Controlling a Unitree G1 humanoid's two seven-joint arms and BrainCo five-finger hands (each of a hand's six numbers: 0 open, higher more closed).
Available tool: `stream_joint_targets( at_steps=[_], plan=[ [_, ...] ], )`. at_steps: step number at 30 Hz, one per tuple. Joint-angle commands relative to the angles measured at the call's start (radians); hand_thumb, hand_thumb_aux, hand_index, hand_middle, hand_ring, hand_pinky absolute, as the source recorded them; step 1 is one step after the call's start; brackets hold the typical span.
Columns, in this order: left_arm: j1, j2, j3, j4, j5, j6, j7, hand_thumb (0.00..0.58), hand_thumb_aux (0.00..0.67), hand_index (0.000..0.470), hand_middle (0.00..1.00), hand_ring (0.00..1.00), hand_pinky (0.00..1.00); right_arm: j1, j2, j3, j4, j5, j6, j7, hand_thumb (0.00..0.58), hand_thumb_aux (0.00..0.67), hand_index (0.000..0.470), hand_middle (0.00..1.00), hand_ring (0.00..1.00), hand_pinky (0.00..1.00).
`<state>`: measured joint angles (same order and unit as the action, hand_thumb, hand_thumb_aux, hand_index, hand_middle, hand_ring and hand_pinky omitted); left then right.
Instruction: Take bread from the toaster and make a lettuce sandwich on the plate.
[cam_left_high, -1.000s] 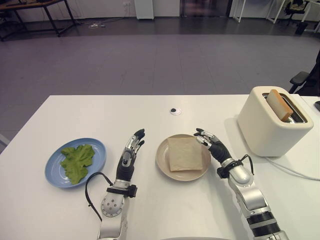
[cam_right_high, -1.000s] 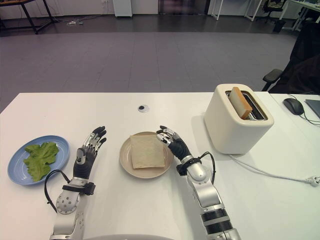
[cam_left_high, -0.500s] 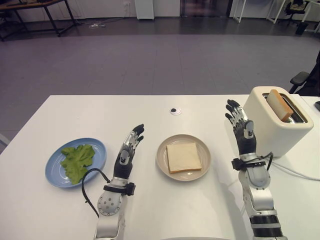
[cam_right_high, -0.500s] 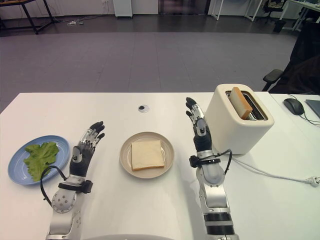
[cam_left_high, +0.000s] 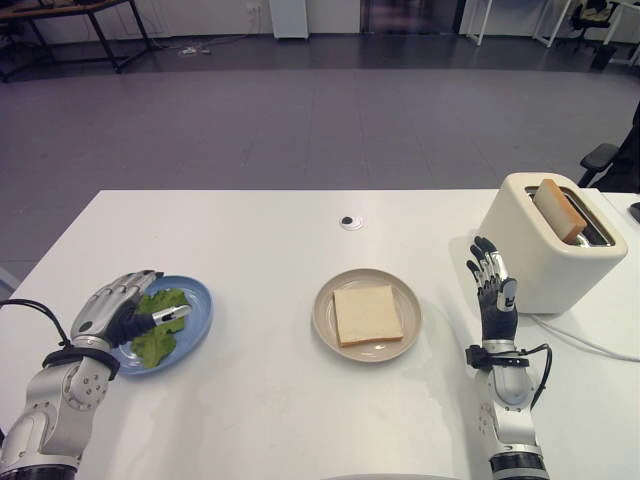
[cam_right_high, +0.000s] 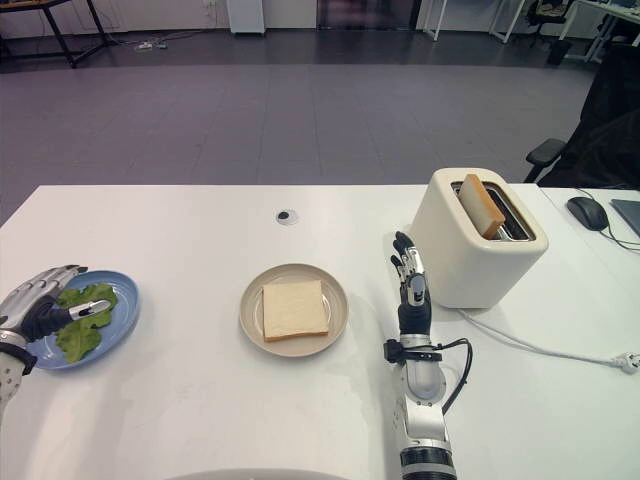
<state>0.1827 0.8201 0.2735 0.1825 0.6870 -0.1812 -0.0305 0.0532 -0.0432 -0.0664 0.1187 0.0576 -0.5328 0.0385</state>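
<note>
Left hand (cam_left_high: 118, 312): lower left of the frame, hovering over the left part of the blue plate (cam_left_high: 201, 310) and the lettuce (cam_left_high: 152, 344). It has no grip on the leaf.
Right hand (cam_left_high: 493, 292): lower right, upright, spread straight and holding nothing, just left of the toaster (cam_left_high: 540, 262) without touching it.
Lettuce: flat on the blue plate, partly under the left hand.
Bread: one slice (cam_left_high: 367, 314) lies flat in the beige plate (cam_left_high: 413, 312) at the centre of the table (cam_left_high: 300, 400). A second slice (cam_left_high: 557, 210) stands in the toaster slot at upper right.
Change: half a second ago the left hand stood open between the two plates; it has since swung left to above the blue plate. The right hand has shifted. The slice on the beige plate has stayed put.
</note>
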Motion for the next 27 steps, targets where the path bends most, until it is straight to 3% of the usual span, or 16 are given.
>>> stream_joint_targets(
  at_steps=[1,3,5,7,8,11,13,21,27],
  plan=[
    [-0.024,0.068,-0.071,0.075,0.097,0.057,0.033,0.0,0.0,0.0,0.0,0.0,0.0,-0.009,0.004,-0.002,0.012,-0.005,0.0,-0.002,0.0,0.0,0.0,0.0,0.0,0.0],
    [-0.039,0.08,-0.106,0.115,0.121,0.073,0.048,0.031,0.018,0.013,0.0,0.0,0.0,-0.011,0.006,-0.001,0.016,-0.006,-0.001,-0.001,0.0,0.0,0.0,0.0,0.0,0.0],
    [-0.045,0.082,-0.135,0.135,0.128,0.082,0.051,0.275,0.184,0.129,0.0,0.0,0.0,-0.014,0.006,0.0,0.019,-0.006,-0.002,0.0,0.0,0.0,0.0,0.0,0.0,0.0],
    [-0.054,0.083,-0.163,0.151,0.136,0.09,0.061,0.436,0.336,0.236,0.0,0.0,0.0,-0.015,0.005,0.0,0.02,-0.005,-0.002,0.001,0.0,0.0,0.0,0.0,0.0,0.0],
    [-0.059,0.082,-0.18,0.162,0.139,0.09,0.065,0.456,0.36,0.253,0.0,0.0,0.0,-0.015,0.005,-0.001,0.021,-0.005,-0.003,0.001,0.0,0.0,0.0,0.0,0.0,0.0],
    [-0.063,0.076,-0.224,0.187,0.138,0.095,0.069,0.564,0.557,0.391,0.0,0.0,0.0,-0.014,0.004,-0.001,0.021,-0.003,-0.005,0.003,0.0,0.0,0.0,0.0,0.0,0.0],
    [-0.067,0.078,-0.243,0.202,0.133,0.096,0.072,0.58,0.67,0.47,0.0,0.0,0.0,-0.012,0.004,-0.001,0.018,-0.003,-0.006,0.003,0.0,0.0,0.0,0.0,0.0,0.0],
    [-0.067,0.097,-0.265,0.189,0.106,0.096,0.089,0.58,0.67,0.47,0.0,0.0,0.0,-0.012,0.004,-0.001,0.017,-0.004,-0.007,0.002,0.0,0.0,0.0,0.0,0.0,0.0],
    [-0.062,0.124,-0.215,0.046,0.083,0.1,0.096,0.58,0.67,0.47,0.0,0.0,0.0,-0.017,0.004,-0.001,0.024,-0.004,-0.008,0.002,0.0,0.0,0.0,0.0,0.0,0.0]
  ],
)
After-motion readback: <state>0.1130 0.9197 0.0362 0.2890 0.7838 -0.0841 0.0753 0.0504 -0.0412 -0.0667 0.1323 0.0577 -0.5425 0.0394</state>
